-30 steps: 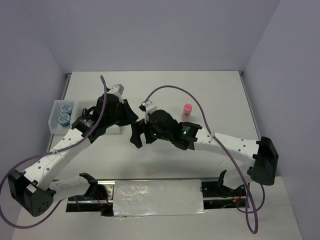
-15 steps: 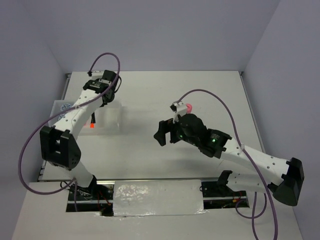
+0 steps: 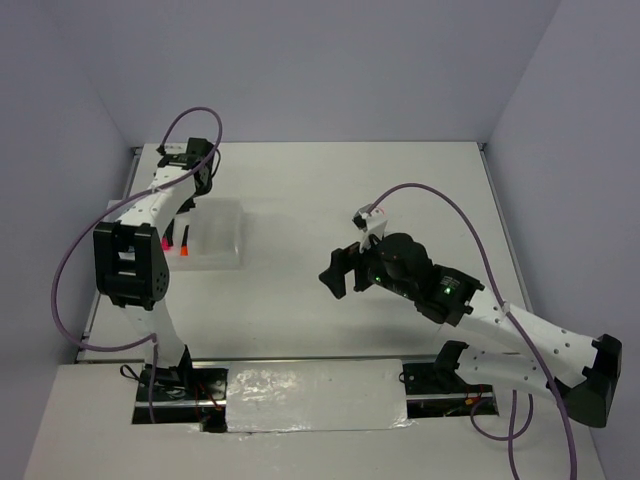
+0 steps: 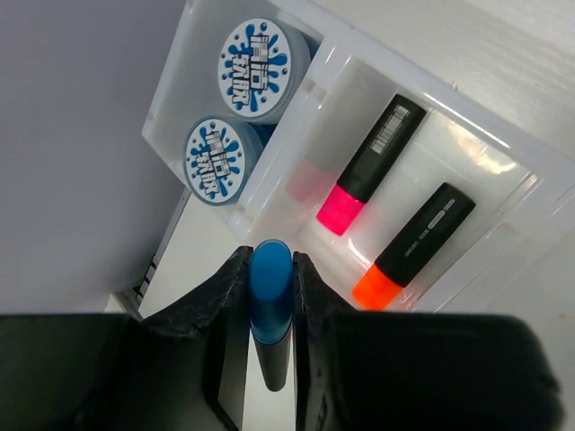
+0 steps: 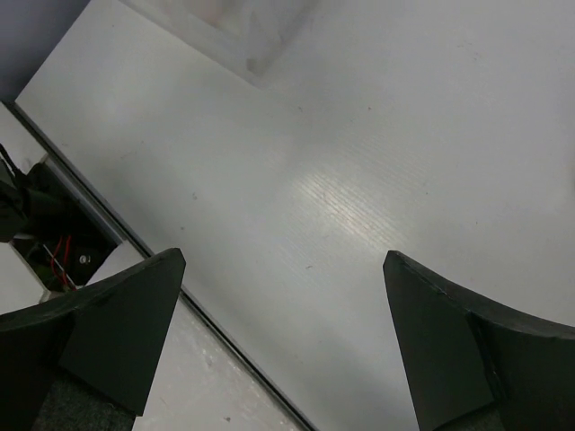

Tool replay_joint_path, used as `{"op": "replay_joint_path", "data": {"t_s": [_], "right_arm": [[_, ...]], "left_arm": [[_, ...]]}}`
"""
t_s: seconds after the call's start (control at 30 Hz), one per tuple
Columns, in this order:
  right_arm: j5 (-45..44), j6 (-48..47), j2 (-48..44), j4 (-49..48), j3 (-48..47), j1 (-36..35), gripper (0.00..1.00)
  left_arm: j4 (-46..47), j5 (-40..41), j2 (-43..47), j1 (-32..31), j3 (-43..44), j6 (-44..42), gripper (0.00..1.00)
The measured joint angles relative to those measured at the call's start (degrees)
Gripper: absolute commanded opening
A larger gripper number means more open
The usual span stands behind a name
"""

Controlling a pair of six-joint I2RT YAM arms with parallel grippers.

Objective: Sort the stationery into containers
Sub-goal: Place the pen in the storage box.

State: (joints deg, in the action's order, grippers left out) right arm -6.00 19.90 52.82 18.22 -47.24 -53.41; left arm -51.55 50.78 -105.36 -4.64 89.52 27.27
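Observation:
My left gripper (image 4: 269, 262) is shut on a black blue-tipped marker (image 4: 270, 292), held above the left end of the white three-compartment tray (image 4: 503, 160). One end compartment holds two blue-and-white round tubs (image 4: 263, 57) (image 4: 218, 162). The pink-tipped marker (image 4: 368, 166) and the orange-tipped marker (image 4: 413, 247) lie side by side in another. From above, the left gripper (image 3: 190, 163) hangs at the tray's (image 3: 220, 235) far-left side. My right gripper (image 3: 338, 270) stands open and empty over bare table, its jaws (image 5: 283, 260) wide apart.
The left arm's body (image 3: 130, 262) rises beside the tray and covers its left part in the top view. The purple walls close in on the left, back and right. A dark slot (image 5: 54, 224) runs along the table's near edge.
The left arm has swung from the table's middle to the far left over the tray, carrying the blue marker. The right arm has pulled back to the right and its jaws have stayed fully open.

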Motion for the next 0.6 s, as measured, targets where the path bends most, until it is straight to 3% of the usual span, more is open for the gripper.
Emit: {"op": "replay_joint_path", "data": {"t_s": [0.17,0.23,0.3,0.33,0.43,0.47,0.6], "right_arm": [[1.01,-1.38,-1.14,0.04,0.00,0.04,1.00],[1.25,-1.81,-1.18,0.09,0.00,0.07,1.00],[1.64,-2.08,-1.18,0.13,0.00,0.07,1.00],[1.77,-2.23,-1.18,0.11,0.00,0.07,1.00],[2.14,-2.64,-1.18,0.15,0.00,0.09,1.00],[2.19,-2.75,-1.18,0.17,0.00,0.09,1.00],[2.38,-3.02,-1.16,0.24,0.00,0.13,1.00]], "left_arm": [[2.62,0.00,-1.05,0.85,-0.15,0.44,0.30],[3.02,0.00,-1.22,1.77,-0.13,1.27,0.30],[3.45,-0.13,-1.55,2.80,-0.13,1.46,0.38],[3.63,-0.31,-1.77,3.26,-0.13,1.55,0.47],[4.09,-1.25,-2.27,4.37,-0.13,1.64,0.58],[4.22,-1.62,-2.32,4.55,-0.13,1.66,0.69],[4.79,-2.91,-2.36,4.57,-0.13,1.66,0.82]]}}
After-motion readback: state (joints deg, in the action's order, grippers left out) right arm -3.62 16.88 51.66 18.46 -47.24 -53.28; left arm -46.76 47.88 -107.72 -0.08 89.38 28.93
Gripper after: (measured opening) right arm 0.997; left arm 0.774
